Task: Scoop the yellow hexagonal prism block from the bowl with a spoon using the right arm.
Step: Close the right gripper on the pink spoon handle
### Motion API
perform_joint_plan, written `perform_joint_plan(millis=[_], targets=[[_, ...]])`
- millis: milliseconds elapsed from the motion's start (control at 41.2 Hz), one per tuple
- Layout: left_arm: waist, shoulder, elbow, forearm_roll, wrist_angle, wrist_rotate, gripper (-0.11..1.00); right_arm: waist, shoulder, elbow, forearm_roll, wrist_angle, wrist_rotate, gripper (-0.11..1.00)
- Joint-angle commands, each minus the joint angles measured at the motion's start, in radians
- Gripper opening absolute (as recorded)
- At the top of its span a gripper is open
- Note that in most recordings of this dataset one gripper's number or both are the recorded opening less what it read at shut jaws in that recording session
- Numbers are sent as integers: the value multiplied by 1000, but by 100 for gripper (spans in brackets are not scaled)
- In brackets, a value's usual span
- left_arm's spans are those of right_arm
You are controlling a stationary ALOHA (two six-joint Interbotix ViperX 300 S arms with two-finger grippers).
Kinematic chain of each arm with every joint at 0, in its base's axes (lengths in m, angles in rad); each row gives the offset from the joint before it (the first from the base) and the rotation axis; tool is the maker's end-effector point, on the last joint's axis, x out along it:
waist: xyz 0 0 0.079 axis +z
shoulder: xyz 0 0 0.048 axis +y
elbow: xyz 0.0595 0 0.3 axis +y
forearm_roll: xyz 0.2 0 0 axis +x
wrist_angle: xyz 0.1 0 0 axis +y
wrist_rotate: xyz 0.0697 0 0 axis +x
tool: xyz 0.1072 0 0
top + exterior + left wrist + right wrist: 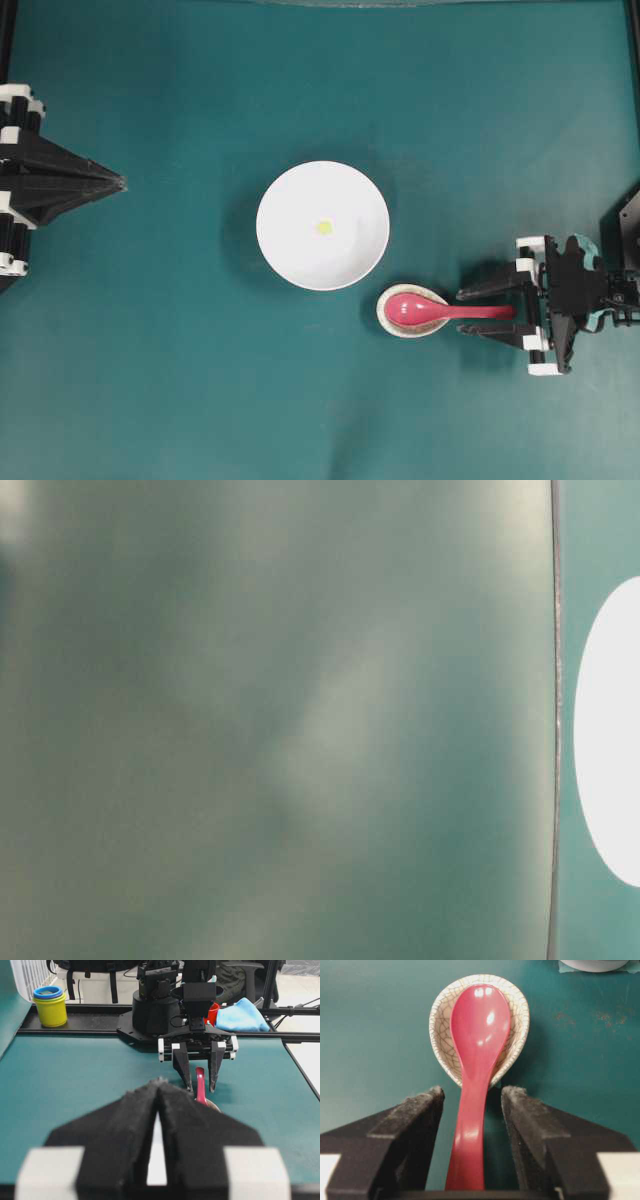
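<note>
Right gripper (472,1110) open, jaws straddling spoon (476,1060) handle, gaps both sides, nothing gripped yet. Centre on handle, close squarely, lift level off rest (441,1025). Block (324,227) mid-bowl (285,250). Left gripper (159,1110) pinched closed, empty.

Glossy spoon (479,1060); crackle-glazed rest (440,1015) (perhaps ceramic)

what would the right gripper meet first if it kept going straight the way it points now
Probably the speckled beige spoon rest: the right gripper straddles the glossy pink-red spoon handle, jaws open, pointing along it toward the scoop lying there.
</note>
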Motion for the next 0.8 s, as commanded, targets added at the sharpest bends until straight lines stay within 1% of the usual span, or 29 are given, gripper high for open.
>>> perform_joint_plan(millis=[0, 194, 437, 777], targets=[[-2, 9, -25, 3, -3, 0, 5, 5, -11, -5, 5, -12, 2, 53], [-3, 9, -26, 2, -3, 0, 5, 5, -11, -3, 5, -12, 2, 45], [-20, 9, -26, 3, -2, 0, 5, 5, -11, -6, 5, -12, 2, 45], [-20, 8, -26, 3, 6, 3, 5, 5, -11, -8, 5, -12, 2, 44]])
